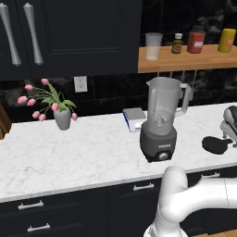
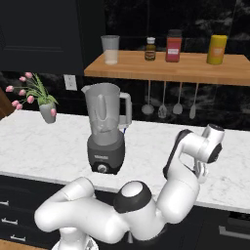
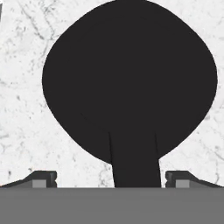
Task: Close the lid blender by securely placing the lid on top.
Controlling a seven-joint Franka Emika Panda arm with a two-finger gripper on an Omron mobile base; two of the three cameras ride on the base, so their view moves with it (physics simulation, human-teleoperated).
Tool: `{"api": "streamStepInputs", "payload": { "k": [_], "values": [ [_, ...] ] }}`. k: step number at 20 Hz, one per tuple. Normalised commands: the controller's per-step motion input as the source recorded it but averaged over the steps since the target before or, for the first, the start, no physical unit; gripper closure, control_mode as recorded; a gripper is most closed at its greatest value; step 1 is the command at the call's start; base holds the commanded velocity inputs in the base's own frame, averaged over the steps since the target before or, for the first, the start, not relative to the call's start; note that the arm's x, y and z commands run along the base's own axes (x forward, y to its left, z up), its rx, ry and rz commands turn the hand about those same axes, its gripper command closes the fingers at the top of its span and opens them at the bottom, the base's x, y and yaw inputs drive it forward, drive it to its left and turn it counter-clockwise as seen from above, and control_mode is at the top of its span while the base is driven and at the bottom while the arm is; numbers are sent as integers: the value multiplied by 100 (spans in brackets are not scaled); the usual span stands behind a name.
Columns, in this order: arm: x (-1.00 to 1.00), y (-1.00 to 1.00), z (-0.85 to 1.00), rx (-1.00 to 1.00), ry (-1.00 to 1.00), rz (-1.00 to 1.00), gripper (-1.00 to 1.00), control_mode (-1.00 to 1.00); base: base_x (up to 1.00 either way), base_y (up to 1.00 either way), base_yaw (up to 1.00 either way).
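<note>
The blender (image 1: pixel 159 122) (image 2: pixel 104 128) stands on the white marble counter (image 1: pixel 69 152), its translucent jar open at the top. To its right the lid (image 1: pixel 215 144), a flat black disc, lies flat on the counter. In the hand view the lid (image 3: pixel 129 78) sits just below the hand, with its small tab pointing back between the two fingertips (image 3: pixel 43 178). My gripper (image 3: pixel 111 179) (image 1: pixel 227 134) hovers straight over the lid, open, with a fingertip on each side of the tab and not touching it.
A vase of pink tulips (image 1: pixel 61 118) stands at the left, and a white box (image 1: pixel 134 119) sits behind the blender. A wooden shelf (image 1: pixel 185 60) above holds a glass tumbler (image 1: pixel 153 45) and bottles. Utensils (image 2: pixel 163 105) hang under it.
</note>
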Motion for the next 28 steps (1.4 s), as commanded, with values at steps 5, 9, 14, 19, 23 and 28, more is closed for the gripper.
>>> {"api": "streamStepInputs", "payload": {
  "k": [5, 9, 14, 19, 23, 28],
  "values": [
    [0, -1, 0, 0, 0, 0, -100, -100, 0, 0, 0],
    [0, 9, 0, 0, 0, 0, -100, -100, 0, 0, 0],
    [1, 18, -5, -2, 0, 0, -100, -100, 0, 0, 0],
    [0, 0, -19, -3, 0, 0, -100, -100, 0, 0, 0],
    [0, -2, -21, -4, 0, 0, -100, -100, 0, 0, 0],
    [0, 0, -4, -1, 0, 0, -100, -100, 0, 0, 0]
  ]
}}
